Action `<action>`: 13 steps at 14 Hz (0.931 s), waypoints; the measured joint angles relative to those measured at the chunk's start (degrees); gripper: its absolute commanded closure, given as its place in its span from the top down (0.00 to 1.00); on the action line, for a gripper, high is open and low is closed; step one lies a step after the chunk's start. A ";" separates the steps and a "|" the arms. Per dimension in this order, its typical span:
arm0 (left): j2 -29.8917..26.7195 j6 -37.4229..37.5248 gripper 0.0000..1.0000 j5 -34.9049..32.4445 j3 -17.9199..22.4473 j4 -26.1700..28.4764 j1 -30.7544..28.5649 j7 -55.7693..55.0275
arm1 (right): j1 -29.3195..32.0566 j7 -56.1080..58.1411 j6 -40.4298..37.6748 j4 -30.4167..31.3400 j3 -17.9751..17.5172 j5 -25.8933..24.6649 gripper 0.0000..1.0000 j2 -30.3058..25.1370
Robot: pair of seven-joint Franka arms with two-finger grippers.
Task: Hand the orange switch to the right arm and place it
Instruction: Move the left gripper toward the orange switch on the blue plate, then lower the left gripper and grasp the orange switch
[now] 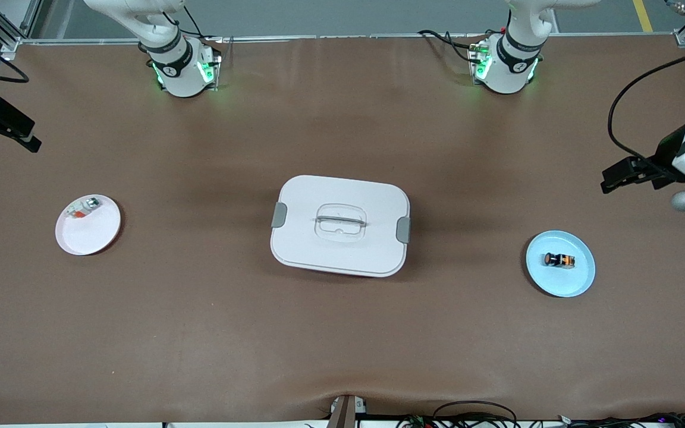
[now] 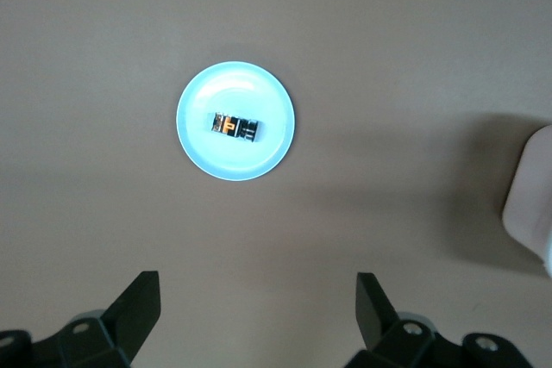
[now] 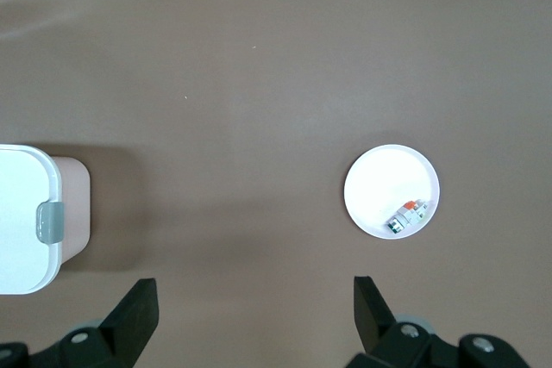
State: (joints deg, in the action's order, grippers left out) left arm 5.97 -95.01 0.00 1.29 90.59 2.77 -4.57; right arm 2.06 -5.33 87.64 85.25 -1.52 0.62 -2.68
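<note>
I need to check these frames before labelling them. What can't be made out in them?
- Inside of the white lidded box: hidden by its closed lid in every view.
- Orange switch on the blue plate: too small for detail.
- Small part on the white plate: too small to identify.

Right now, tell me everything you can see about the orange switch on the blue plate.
The orange switch is a tiny dark part with a black body, an orange band and an orange-faced end, plastic by the look of it. It lies on its side near the middle of the light blue plate, toward the left arm's end of the table, touching only the plate. Nothing grips it.
</note>
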 measured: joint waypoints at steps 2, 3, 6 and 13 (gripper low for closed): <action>2.13 -1.64 1.00 0.00 0.12 0.62 -0.38 2.83 | 0.68 0.00 -0.08 0.00 0.14 0.00 1.00 0.02; 2.94 -3.78 1.00 0.00 0.14 1.79 -0.74 4.70 | 0.77 0.01 -0.24 0.00 0.15 0.00 1.00 0.02; 4.23 -10.77 1.00 0.00 0.17 6.81 -1.48 8.42 | 0.77 0.04 -1.75 0.00 0.09 0.00 1.00 0.02; 11.08 -22.33 1.00 -0.01 0.25 11.85 -2.59 14.81 | 0.73 0.11 -3.36 0.00 -0.35 -0.03 1.00 0.02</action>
State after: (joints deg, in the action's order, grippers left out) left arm 17.05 -117.34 -0.01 1.55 102.45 0.17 10.25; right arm 2.79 -5.22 84.27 85.25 -1.88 0.60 -2.66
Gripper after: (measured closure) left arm 0.000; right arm 0.000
